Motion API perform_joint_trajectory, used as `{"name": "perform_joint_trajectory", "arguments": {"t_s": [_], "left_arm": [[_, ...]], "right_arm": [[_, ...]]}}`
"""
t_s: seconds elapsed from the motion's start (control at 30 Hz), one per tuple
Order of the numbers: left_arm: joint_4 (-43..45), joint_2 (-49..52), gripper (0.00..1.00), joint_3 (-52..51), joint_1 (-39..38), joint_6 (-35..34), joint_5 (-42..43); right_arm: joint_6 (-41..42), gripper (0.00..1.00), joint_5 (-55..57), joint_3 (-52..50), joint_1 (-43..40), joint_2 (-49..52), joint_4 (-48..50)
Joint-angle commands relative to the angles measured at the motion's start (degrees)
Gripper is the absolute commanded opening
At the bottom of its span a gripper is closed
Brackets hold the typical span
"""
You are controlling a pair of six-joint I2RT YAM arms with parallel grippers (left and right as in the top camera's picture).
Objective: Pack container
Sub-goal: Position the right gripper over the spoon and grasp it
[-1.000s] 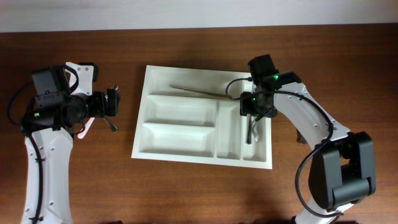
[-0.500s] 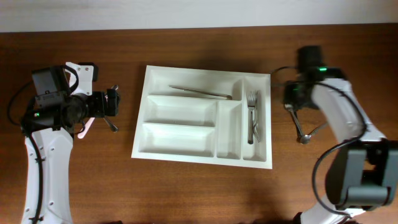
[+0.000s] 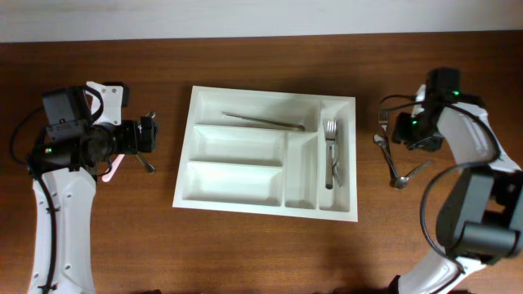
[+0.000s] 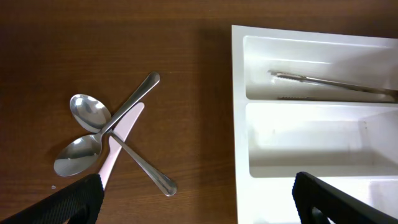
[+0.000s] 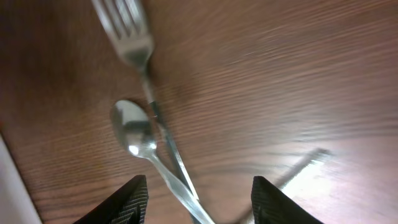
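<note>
The white container (image 3: 261,208) lies mid-table. A long thin utensil (image 3: 263,121) lies in its top compartment and forks (image 3: 331,151) lie in its rightmost vertical one. My left gripper (image 3: 149,135) is open and empty, left of the tray, over two crossed spoons (image 4: 87,112) and a pink-handled knife (image 4: 118,140). In the left wrist view the gripper (image 4: 196,199) spans the tray's left rim (image 4: 239,124). My right gripper (image 3: 400,131) is open and empty, right of the tray, over a fork (image 5: 127,34) and a spoon (image 5: 134,134).
Another utensil (image 3: 413,173) lies on the brown wood table right of the spoon; it is blurred in the right wrist view (image 5: 298,168). The tray's two left long compartments and its middle vertical one hold nothing.
My right gripper has moved from over the tray's rightmost compartment out to the right, over the loose cutlery on the table. The forks stay in that compartment. The left arm has not moved.
</note>
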Motion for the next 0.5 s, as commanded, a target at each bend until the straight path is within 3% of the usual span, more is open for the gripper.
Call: {"name": "perform_joint_trajectory", "arguments": {"t_s": [0.0, 0.47], "left_arm": [[0.13, 0.17, 0.99, 0.90, 0.15, 0.94, 1.03], [0.15, 0.17, 0.99, 0.90, 0.15, 0.94, 1.03]], "right_arm": [[-1.79, 0.54, -2.25, 0.50, 1.42, 2.80, 0.20], [-7.98, 0.54, -2.23, 0.50, 1.57, 4.07, 2.69]]}}
